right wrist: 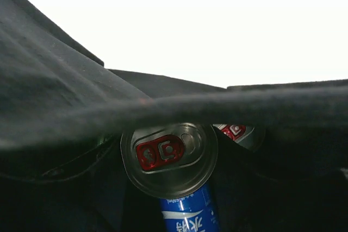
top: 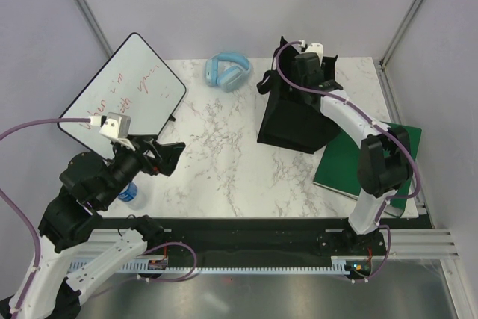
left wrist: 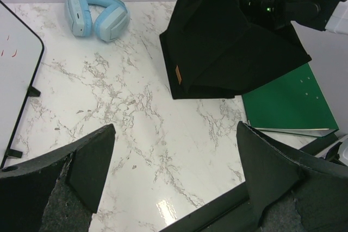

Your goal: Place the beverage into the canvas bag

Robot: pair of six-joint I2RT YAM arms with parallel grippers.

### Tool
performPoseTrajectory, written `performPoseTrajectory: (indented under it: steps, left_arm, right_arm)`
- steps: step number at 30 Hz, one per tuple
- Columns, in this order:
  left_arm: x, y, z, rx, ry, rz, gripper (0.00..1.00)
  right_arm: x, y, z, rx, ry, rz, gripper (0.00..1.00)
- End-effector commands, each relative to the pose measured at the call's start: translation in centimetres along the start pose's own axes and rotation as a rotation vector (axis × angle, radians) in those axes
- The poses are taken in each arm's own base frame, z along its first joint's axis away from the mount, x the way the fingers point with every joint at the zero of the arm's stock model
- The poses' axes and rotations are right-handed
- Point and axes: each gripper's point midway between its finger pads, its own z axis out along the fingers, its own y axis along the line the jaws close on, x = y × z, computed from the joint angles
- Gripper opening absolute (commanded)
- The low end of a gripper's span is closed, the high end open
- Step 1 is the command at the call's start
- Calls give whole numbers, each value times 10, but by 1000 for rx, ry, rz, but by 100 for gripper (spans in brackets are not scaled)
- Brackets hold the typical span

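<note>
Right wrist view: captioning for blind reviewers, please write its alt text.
Inside the black fabric tote bag, a silver drink can top with a red pull tab faces the camera, a blue-and-white printed can side just below it. A second can top peeks out at right under a fabric fold.

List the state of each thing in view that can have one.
bag, upright, mouth open
cans, inside the bag, unopened
bottle, standing, capped
book, closed, flat
whiteboard, written on
left pincer, open, empty
right pincer, at the bag's mouth, fingers hidden
</note>
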Motion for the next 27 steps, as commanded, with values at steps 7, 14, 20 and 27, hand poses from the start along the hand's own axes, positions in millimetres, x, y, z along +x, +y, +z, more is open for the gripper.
performPoseTrajectory:
  steps: [7,14,20,27]
  left_arm:
    - [-16,-6,-4,21,-53,-24,99]
    - [-15,-7,-2,21,-43,-26,99]
    - [-11,-7,0,22,-35,-32,99]
    - [-9,-1,-1,-9,-40,-46,100]
  right_arm:
    - [66,2,17,-49,152,30,14]
    - [41,2,6,-66,101,36,40]
    - [11,-4,-15,-62,69,31,49]
    - [-7,-6,-31,-72,54,16,55]
